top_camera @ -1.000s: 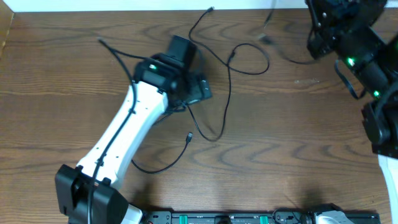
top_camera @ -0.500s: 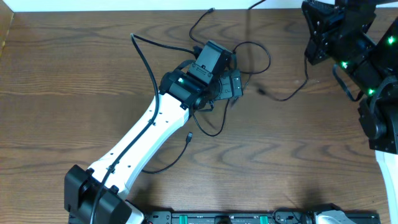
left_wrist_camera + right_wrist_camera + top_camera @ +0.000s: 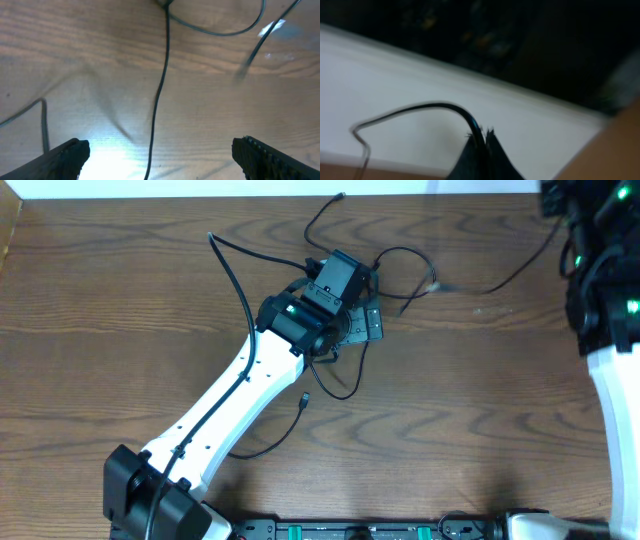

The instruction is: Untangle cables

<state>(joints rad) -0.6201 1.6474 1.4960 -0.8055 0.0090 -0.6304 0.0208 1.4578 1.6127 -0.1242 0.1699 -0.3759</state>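
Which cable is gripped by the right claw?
The black cable stretching rightward from the tangle; the other cables lie slack around the left claw.

**Overhead view.** The table (image 3: 100,330) is dark brown with wavy, darker wood grain, and a white strip (image 3: 150,188) borders its far edge. The cables (image 3: 304,399) are thin and black. My left arm (image 3: 225,405) is white and carries a thicker black wire (image 3: 240,280). Its wrist (image 3: 320,315) is black with one green light (image 3: 292,308). My right arm (image 3: 600,280) is black with green lights above and white below.

**Left wrist view.** My left gripper (image 3: 160,147) has black fingers (image 3: 65,157). The wood here looks pale tan, with a white glare patch (image 3: 107,160) and a black cable crossing it.

**Right wrist view.** A black cable arcs over a white ground. My right gripper (image 3: 481,150) is dark and blurred.
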